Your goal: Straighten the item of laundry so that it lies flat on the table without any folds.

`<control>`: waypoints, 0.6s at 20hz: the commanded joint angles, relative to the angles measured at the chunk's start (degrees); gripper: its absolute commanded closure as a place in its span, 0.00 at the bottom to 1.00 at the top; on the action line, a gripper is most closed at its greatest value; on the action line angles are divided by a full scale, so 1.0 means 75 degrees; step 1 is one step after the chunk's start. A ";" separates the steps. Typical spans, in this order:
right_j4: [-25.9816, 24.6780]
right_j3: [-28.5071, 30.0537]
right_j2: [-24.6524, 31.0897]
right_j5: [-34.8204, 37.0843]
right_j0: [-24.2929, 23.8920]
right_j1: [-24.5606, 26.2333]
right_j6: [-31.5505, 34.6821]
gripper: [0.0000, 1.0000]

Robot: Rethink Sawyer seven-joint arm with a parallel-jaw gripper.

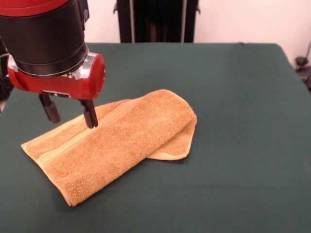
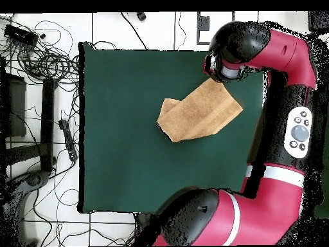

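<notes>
The place was a robotics lab or test room, not a home. A large table [image 1: 233,73] draped in plain dark green cloth stood on a pale tiled floor [image 2: 109,231], with 1 red and black robot arm [image 2: 283,148] mounted at its edge. Loose black cables [image 2: 51,58] lay tangled on the floor beside the table — with dark stands or rails [image 2: 46,122] among them. Behind the table rose a bare pale wall [image 1: 243,19] and a black upright frame [image 1: 158,19].

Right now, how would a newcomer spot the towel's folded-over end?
Start at the green table. On it lies one golden-tan towel, with the open gripper over its banded end. The folded end is opposite: a rounded double layer with a paler hem peeking out underneath.
</notes>
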 commanded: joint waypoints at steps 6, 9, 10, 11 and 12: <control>-0.0031 0.1407 0.0264 -0.1013 -0.0136 -0.0042 -0.0930 0.00; 0.0019 0.1636 0.0232 -0.0976 -0.0176 -0.0194 -0.0930 0.00; 0.0016 0.1666 0.0231 -0.0980 -0.0177 -0.0214 -0.0936 0.00; 0.0008 0.1690 0.0230 -0.0991 -0.0179 -0.0227 -0.0950 0.00; 0.0009 0.1709 0.0233 -0.0984 -0.0177 -0.0235 -0.0941 0.00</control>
